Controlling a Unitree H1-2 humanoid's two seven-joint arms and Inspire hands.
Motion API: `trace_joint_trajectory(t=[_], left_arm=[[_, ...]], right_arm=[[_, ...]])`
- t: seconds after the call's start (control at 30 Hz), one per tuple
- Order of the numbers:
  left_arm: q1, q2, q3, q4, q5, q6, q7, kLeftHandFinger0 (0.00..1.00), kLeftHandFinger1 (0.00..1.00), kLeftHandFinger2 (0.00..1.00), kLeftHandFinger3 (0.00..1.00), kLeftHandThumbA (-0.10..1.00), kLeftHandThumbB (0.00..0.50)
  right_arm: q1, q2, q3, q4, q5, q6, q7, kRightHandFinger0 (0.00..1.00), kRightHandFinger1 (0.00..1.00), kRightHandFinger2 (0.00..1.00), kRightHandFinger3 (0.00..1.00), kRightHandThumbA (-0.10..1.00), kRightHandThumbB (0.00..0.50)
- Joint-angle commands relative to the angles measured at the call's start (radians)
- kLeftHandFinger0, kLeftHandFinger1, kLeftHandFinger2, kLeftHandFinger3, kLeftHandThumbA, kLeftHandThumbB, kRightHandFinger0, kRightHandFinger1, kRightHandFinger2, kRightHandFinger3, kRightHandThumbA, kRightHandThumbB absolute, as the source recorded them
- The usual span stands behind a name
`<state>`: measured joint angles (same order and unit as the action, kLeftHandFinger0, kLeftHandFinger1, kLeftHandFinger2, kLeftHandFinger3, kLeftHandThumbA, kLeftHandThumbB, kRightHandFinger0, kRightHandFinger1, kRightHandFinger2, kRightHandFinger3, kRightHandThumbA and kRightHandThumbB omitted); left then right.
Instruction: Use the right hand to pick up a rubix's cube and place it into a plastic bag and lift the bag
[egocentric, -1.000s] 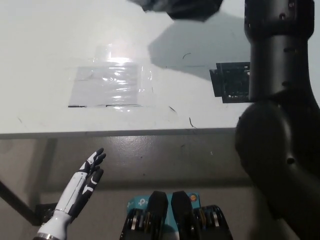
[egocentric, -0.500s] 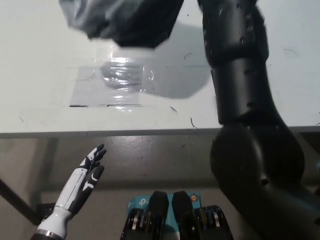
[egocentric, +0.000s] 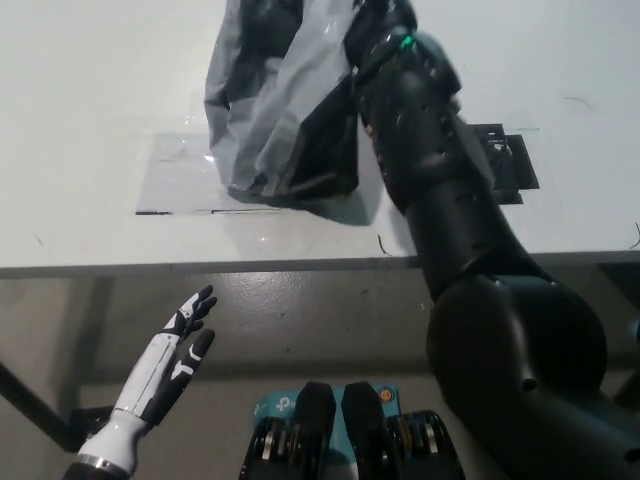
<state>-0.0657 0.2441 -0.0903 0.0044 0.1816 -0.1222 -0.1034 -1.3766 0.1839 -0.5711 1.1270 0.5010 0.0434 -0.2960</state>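
A grey translucent plastic bag (egocentric: 270, 110) hangs upright over the white table (egocentric: 90, 230), its bottom at or just above the tabletop. A dark bulk shows through its lower right side; I cannot make out the cube's colours. My black right hand (egocentric: 372, 28) is at the bag's top near the picture's upper edge, shut on the gathered plastic and partly hidden by it. The black right arm (egocentric: 440, 190) runs down to the bottom right. My white left hand (egocentric: 165, 365) rests open below the table's front edge at lower left.
A shiny clear patch (egocentric: 170, 175) lies taped flat on the table to the left of the bag. A black marked square (egocentric: 508, 160) sits on the table to the right of the arm. The table's front edge (egocentric: 200, 268) crosses the middle of the picture.
The bag has come down from the picture's top to the table over the shiny patch. The right arm swung left and lower with it. The left hand stayed put.
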Motion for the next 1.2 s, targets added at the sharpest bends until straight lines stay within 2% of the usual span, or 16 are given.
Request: trace_joint_trajectory(t=[0.0, 0.07, 0.17, 0.23, 0.33, 0.37, 0.4, 0.43, 0.5, 0.57, 0.77, 0.9, 1.03, 1.1, 1.13, 1.17], left_arm=[[-0.021, 0.010, 0.001, -0.033, 0.034, 0.006, 0.005, 1.00, 1.00, 1.00, 1.00, 0.99, 0.066], [-0.022, 0.012, 0.001, -0.036, 0.035, 0.012, 0.001, 1.00, 1.00, 1.00, 1.00, 1.00, 0.085], [-0.027, 0.015, 0.000, -0.038, 0.041, 0.017, -0.002, 1.00, 1.00, 1.00, 1.00, 1.00, 0.087], [-0.028, 0.015, 0.001, -0.039, 0.039, 0.016, -0.003, 1.00, 1.00, 1.00, 1.00, 1.00, 0.086], [-0.030, 0.015, 0.002, -0.035, 0.032, 0.007, -0.006, 1.00, 1.00, 1.00, 1.00, 1.00, 0.070], [-0.032, 0.017, 0.002, -0.034, 0.033, 0.006, -0.007, 1.00, 1.00, 1.00, 1.00, 1.00, 0.068], [-0.032, 0.017, 0.002, -0.033, 0.034, 0.005, -0.008, 1.00, 1.00, 1.00, 1.00, 1.00, 0.068], [-0.033, 0.018, 0.002, -0.030, 0.033, 0.000, -0.008, 1.00, 1.00, 1.00, 1.00, 1.00, 0.056], [-0.032, 0.018, 0.000, -0.032, 0.039, 0.004, -0.008, 1.00, 1.00, 1.00, 1.00, 1.00, 0.062], [-0.031, 0.019, -0.002, -0.033, 0.046, 0.006, -0.006, 1.00, 1.00, 1.00, 1.00, 1.00, 0.058], [-0.025, 0.018, -0.001, -0.022, 0.041, -0.003, -0.005, 1.00, 1.00, 1.00, 1.00, 0.99, 0.049], [-0.022, 0.019, -0.004, -0.011, 0.040, -0.022, -0.004, 1.00, 1.00, 1.00, 1.00, 0.98, 0.034], [-0.016, 0.020, -0.005, -0.006, 0.038, -0.026, -0.005, 1.00, 1.00, 1.00, 1.00, 0.99, 0.059], [-0.014, 0.017, -0.004, -0.006, 0.031, -0.023, -0.007, 1.00, 1.00, 1.00, 1.00, 0.99, 0.059], [-0.015, 0.015, -0.004, -0.006, 0.027, -0.023, -0.008, 1.00, 1.00, 1.00, 1.00, 0.98, 0.059], [-0.015, 0.014, -0.003, -0.005, 0.026, -0.024, -0.007, 1.00, 1.00, 1.00, 1.00, 0.98, 0.064]], right_arm=[[-0.042, 0.010, 0.028, 0.091, -0.001, -0.113, 0.058, 0.00, 0.21, 0.73, 0.95, -0.10, 0.074], [-0.034, 0.006, 0.032, 0.116, -0.009, -0.127, 0.048, 0.00, 0.21, 0.74, 0.90, -0.10, 0.081], [-0.017, -0.019, 0.068, 0.164, -0.052, -0.127, -0.008, 0.00, 0.16, 0.71, 0.89, -0.10, 0.055], [-0.004, -0.040, 0.103, 0.187, -0.084, -0.120, -0.037, 0.00, 0.19, 0.73, 0.93, -0.10, 0.075], [0.023, -0.092, 0.189, 0.221, -0.161, -0.096, -0.070, 0.00, 0.20, 0.68, 0.85, 0.14, 0.063], [0.034, -0.112, 0.228, 0.228, -0.190, -0.101, -0.094, 0.38, 0.62, 1.00, 1.00, 0.26, 0.120], [0.036, -0.116, 0.239, 0.230, -0.196, -0.102, -0.102, 0.38, 0.62, 1.00, 1.00, 0.26, 0.120], [0.044, -0.131, 0.282, 0.231, -0.225, -0.102, -0.088, 1.00, 1.00, 1.00, 1.00, 0.41, 0.117], [0.050, -0.158, 0.360, 0.231, -0.295, -0.066, -0.110, 1.00, 1.00, 1.00, 1.00, 0.52, 0.174], [0.054, -0.199, 0.465, 0.220, -0.388, -0.039, -0.200, 1.00, 1.00, 1.00, 1.00, 0.51, 0.248], [0.073, -0.268, 0.604, 0.140, -0.511, -0.072, -0.322, 1.00, 1.00, 1.00, 1.00, 0.48, 0.251], [0.103, -0.326, 0.664, 0.019, -0.587, -0.069, -0.375, 1.00, 1.00, 1.00, 1.00, 0.47, 0.276], [0.149, -0.384, 0.689, -0.200, -0.640, 0.021, -0.356, 1.00, 1.00, 1.00, 1.00, 0.59, 0.327], [0.171, -0.404, 0.705, -0.295, -0.663, 0.073, -0.325, 1.00, 1.00, 1.00, 1.00, 0.74, 0.409], [0.178, -0.410, 0.710, -0.327, -0.669, 0.090, -0.313, 1.00, 1.00, 1.00, 1.00, 0.75, 0.411], [0.188, -0.417, 0.714, -0.372, -0.676, 0.112, -0.297, 1.00, 1.00, 1.00, 1.00, 0.78, 0.454]])
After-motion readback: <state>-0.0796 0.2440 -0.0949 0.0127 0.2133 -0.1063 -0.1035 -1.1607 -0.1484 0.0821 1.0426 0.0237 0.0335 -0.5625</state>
